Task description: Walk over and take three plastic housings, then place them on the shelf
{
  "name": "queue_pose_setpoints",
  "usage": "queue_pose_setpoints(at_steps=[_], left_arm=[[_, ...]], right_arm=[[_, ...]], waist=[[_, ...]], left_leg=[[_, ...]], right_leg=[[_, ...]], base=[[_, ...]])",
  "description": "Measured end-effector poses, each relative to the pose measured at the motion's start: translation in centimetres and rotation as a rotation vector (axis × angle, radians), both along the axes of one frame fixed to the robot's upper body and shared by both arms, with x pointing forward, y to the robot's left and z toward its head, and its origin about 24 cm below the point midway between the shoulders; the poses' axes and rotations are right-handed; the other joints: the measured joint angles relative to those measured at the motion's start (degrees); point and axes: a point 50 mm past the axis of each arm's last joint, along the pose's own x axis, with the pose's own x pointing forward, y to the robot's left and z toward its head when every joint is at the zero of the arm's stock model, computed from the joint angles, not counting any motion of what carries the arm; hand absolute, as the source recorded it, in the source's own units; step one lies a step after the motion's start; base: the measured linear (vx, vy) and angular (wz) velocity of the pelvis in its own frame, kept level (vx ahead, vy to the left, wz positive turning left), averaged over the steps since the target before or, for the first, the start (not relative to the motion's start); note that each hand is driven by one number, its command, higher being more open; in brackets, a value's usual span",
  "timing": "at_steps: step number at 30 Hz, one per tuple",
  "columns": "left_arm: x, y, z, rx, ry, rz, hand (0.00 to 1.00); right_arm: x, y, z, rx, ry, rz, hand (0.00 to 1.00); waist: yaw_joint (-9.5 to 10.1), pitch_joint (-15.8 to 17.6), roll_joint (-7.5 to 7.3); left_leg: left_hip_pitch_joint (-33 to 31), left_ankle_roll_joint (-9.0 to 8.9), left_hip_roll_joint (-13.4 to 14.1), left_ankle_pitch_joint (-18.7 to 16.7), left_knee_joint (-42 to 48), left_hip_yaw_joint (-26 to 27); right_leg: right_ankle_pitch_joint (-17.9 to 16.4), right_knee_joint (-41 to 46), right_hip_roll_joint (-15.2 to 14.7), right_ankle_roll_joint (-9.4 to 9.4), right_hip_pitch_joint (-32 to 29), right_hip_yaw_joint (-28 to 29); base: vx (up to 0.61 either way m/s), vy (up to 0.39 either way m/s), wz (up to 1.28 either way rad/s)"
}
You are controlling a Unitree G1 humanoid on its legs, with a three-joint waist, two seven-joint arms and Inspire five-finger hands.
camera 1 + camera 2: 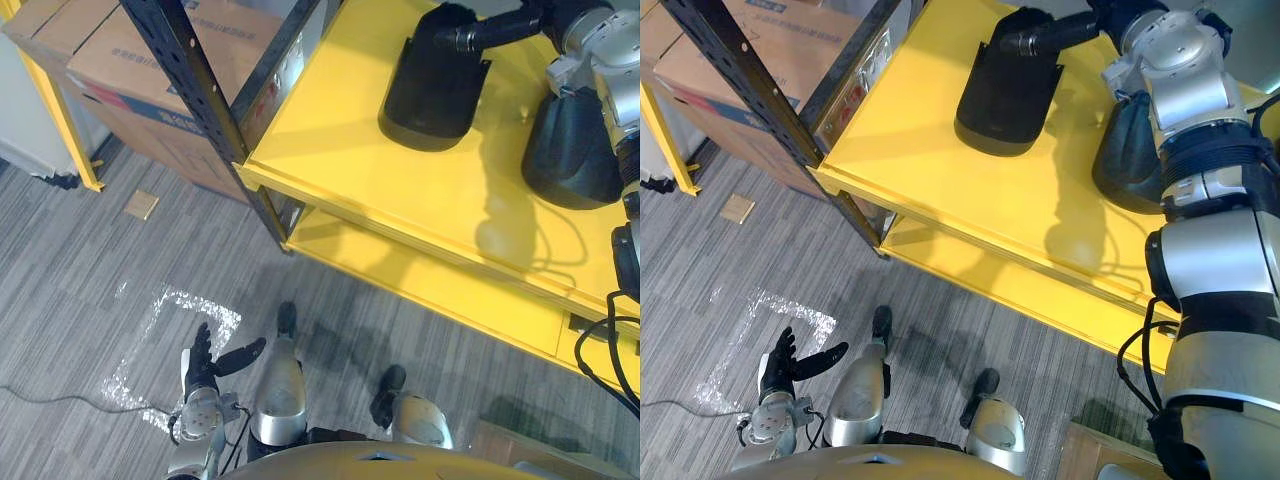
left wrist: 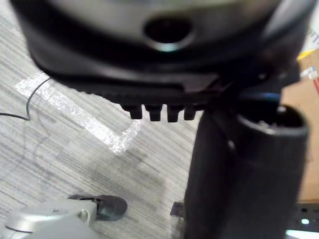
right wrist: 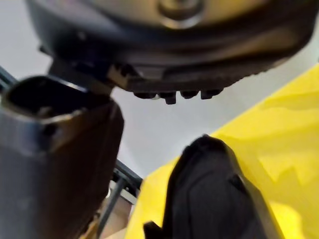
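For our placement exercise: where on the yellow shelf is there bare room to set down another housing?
Free: the shelf on its left, between the black upright and the left housing, and the strip along its near edge. Crowded: the right, where the right housing sits and the right hand reaches over.

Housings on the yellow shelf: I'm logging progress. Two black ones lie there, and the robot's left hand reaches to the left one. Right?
No: it is the right hand that reaches to the left housing, as the left eye view shows; the left hand hangs over the floor. The second housing also lies on the yellow shelf.
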Motion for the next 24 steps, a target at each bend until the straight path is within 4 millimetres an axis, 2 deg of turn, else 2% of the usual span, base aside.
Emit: queue_pose_setpoints(at_steps=[2,4,7,9,11,13,15,19,21,22,24], left_arm=[[-0.2,0.1,-0.2,-0.002,0.011,-0.007,1.0],[-0.4,0.3,-0.3,0.001,0.023,-0.013,1.0],[-0.8,0.4,-0.6,0.002,0.044,-0.015,1.0],[-1.1,0.5,-0.8,0.001,0.058,-0.018,1.0],[-1.1,0.4,-0.8,0.012,0.063,-0.037,1.0],[-1.2,0.3,-1.0,0.016,0.075,-0.048,1.0],[-1.8,0.4,-1.5,0.013,0.105,-0.043,1.0],[-2.2,0.5,-1.6,0.01,0.118,-0.036,1.0],[-2.6,0.7,-1.9,0.012,0.138,-0.025,1.0],[-3.0,0.7,-2.1,0.024,0.155,-0.028,1.0],[-3.0,0.7,-2.1,0.026,0.156,-0.029,1.0]], right_arm=[[-0.2,0.9,0.6,-0.001,-0.05,0.039,1.0],[-0.6,2.0,1.4,-0.02,-0.114,0.082,1.0],[-1.6,3.1,1.0,0.04,-0.168,0.183,1.0],[-2.2,3.5,-0.7,0.077,-0.146,0.239,1.0],[-2.5,3.4,-2.5,0.091,-0.111,0.25,1.0],[-2.7,2.9,-4.8,0.142,-0.049,0.243,1.0],[-2.7,2.2,-7.8,0.229,0.045,0.206,1.0],[-3.1,0.3,-12.0,0.39,0.191,0.146,1.0],[-3.2,0.6,-13.8,0.454,0.238,0.152,1.0],[-3.4,1.4,-14.9,0.472,0.27,0.183,1.0],[-3.6,2.2,-15.5,0.485,0.281,0.211,1.0]], waist=[[-0.16,-1.2,-0.82],[-1.4,-2.6,-1.72],[-1.92,-5.7,-3.14],[-3.07,-8.3,-3.97],[-3.05,-9.4,-4.06],[-3.63,-10.3,-3.85],[-4.71,-11.1,-3.63],[-5.12,-11.8,-3.55],[-5.73,-11.9,-3.62],[-6.06,-11.9,-3.61],[-5.98,-11.9,-3.66]], left_leg=[[0.8,-0.16,0.3,-0.4,0.0,1.1],[1.1,-0.3,0.4,-0.6,0.0,1.5],[2.5,-0.38,0.6,-1.0,0.0,4.1],[3.3,-0.34,0.8,-1.1,0.0,5.7],[4.3,-0.57,1.5,-1.3,0.0,7.0],[4.8,-0.7,1.9,-1.6,0.0,7.6],[5.2,-0.68,2.1,-2.4,0.0,8.5],[5.2,-0.66,2.3,-2.5,0.0,9.8],[5.2,-0.64,2.3,-2.5,0.0,10.1],[5.2,-0.61,2.4,-2.5,0.0,10.4],[5.2,-0.52,2.4,-2.5,0.0,10.5]], right_leg=[[0.5,-1.2,0.3,-0.05,0.7,0.7],[0.9,-2.4,0.4,-0.02,1.3,0.9],[1.1,-3.4,0.6,-0.07,2.1,2.3],[1.1,-3.9,0.8,-0.08,2.7,2.7],[1.2,-3.9,1.3,-0.29,2.7,4.0],[1.3,-3.9,1.4,-0.39,2.8,4.2],[1.5,-4.0,1.7,-0.42,2.7,5.0],[2.8,-5.4,1.9,-0.26,2.3,6.2],[3.2,-6.0,2.0,-0.27,2.4,6.5],[3.4,-6.1,2.0,-0.26,2.3,6.7],[3.6,-6.6,2.1,-0.25,2.4,6.7]], base=[[0.05,-0.022,-0.23],[0.04,-0.015,-0.13],[0.04,-0.024,-0.23],[0.03,-0.028,-0.14],[-0.01,-0.029,-0.31],[-0.05,-0.026,-0.22],[-0.06,-0.017,-0.18],[-0.04,-0.001,-0.19],[0.0,-0.008,-0.09],[0.01,-0.008,-0.06],[0.01,-0.006,-0.03]])
